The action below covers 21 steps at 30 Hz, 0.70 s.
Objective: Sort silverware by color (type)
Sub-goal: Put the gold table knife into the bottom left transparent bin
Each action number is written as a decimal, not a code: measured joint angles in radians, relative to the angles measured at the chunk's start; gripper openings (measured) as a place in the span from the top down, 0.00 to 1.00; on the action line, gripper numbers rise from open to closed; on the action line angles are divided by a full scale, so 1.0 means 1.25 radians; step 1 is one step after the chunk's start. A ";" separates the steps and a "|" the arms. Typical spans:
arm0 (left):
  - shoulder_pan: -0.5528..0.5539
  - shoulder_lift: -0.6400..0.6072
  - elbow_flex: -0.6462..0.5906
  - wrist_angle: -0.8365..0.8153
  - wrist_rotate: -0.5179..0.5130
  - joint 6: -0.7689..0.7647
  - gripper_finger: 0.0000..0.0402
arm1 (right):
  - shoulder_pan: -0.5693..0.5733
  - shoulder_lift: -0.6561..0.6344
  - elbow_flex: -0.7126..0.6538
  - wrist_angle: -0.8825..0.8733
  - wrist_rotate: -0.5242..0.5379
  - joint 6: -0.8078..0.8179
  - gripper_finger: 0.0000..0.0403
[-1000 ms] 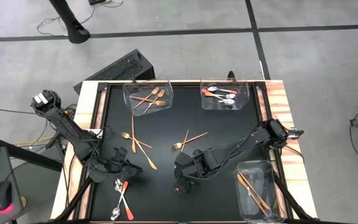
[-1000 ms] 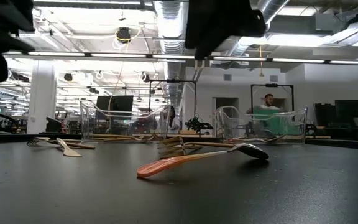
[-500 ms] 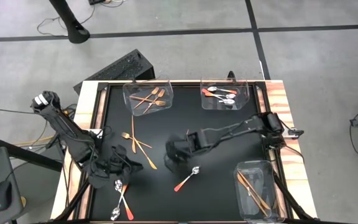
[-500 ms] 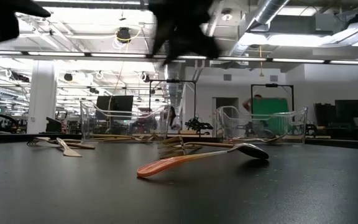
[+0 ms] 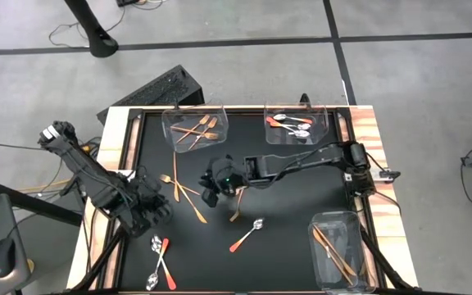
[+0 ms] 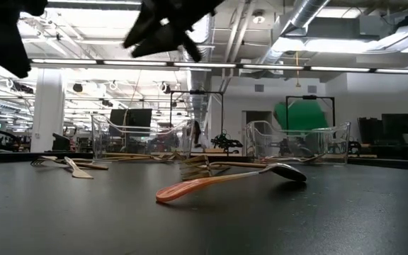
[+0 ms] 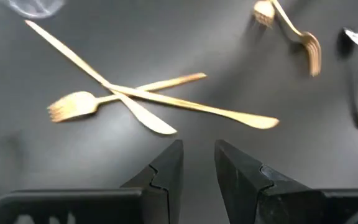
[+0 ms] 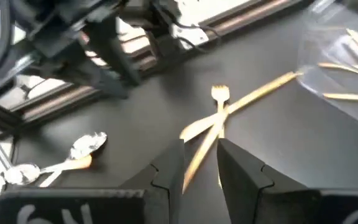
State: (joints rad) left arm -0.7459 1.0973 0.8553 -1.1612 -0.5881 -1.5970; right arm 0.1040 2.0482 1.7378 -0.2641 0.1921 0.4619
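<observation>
Loose silverware lies flat on the black table [image 5: 293,205]. A copper-gold fork crossed with two gold knives [image 5: 179,188] [image 7: 135,99] is left of centre. A red-handled spoon [image 5: 247,235] [image 6: 225,180] lies near the middle, and two more spoons [image 5: 158,258] lie at the near left. My left gripper [image 5: 154,211] [image 7: 199,165] hovers just near-left of the fork-and-knife cluster, empty, with a narrow gap. My right gripper [image 5: 211,188] [image 8: 201,158] [image 6: 163,32] hangs raised over the centre, right of that cluster, also narrowly open and empty.
Three clear bins stand on the table: one with forks at the far left [image 5: 195,127], one with spoons at the far right [image 5: 295,124], and one with gold knives at the near right corner [image 5: 338,250]. Another gold piece [image 5: 236,215] lies near my right gripper.
My right gripper has risen from beside the red-handled spoon and swung toward the far-left, now over the centre near the fork-and-knife cluster. The spoon has stayed flat where it was. My left gripper has drawn back slightly toward the table's left edge.
</observation>
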 joint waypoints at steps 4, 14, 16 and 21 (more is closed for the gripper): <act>0.037 -0.041 0.010 -0.041 -0.005 0.051 0.80 | 0.001 0.056 0.006 0.022 -0.018 -0.003 0.66; 0.118 -0.185 0.011 -0.051 -0.050 0.195 0.80 | 0.025 0.261 0.166 0.004 -0.022 -0.061 0.57; 0.134 -0.206 0.011 -0.055 -0.052 0.215 0.80 | 0.029 0.299 0.211 -0.016 -0.003 -0.082 0.58; 0.158 -0.237 0.011 -0.094 -0.043 0.222 0.80 | 0.032 0.369 0.306 -0.042 0.062 -0.093 0.59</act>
State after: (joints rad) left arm -0.5479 0.8012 0.8688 -1.2784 -0.6418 -1.3201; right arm 0.1444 2.5099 2.1206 -0.3167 0.2702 0.3462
